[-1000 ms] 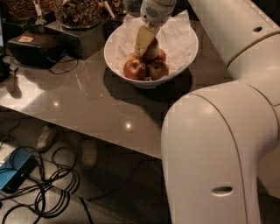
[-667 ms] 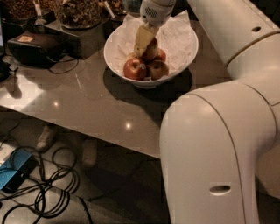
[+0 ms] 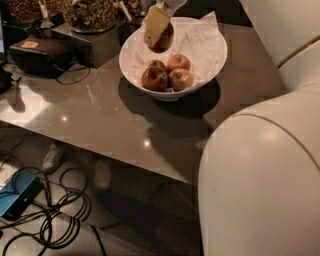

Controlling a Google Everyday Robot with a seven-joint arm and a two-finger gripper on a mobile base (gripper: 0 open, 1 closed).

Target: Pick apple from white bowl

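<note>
The white bowl (image 3: 210, 55), lined with crinkled white paper, stands on the grey table at the back. My gripper (image 3: 160, 39) hangs above the bowl's left side, shut on a red apple (image 3: 168, 36) held clear of the fruit below. A tan finger pad (image 3: 155, 26) covers the apple's left half, so no sticker shows. Several apples remain in the bowl: a dark red one (image 3: 154, 79), a red one (image 3: 178, 62) and a yellower one (image 3: 182, 79).
Jars of snacks (image 3: 90, 12) and a black device (image 3: 37, 50) stand at the table's back left. My white arm and body (image 3: 260, 175) fill the right side. Cables (image 3: 55, 215) and a blue box (image 3: 15, 197) lie on the floor below the table's front edge.
My gripper was down among the apples in the bowl; it has now risen with one apple in it. The view has not shifted.
</note>
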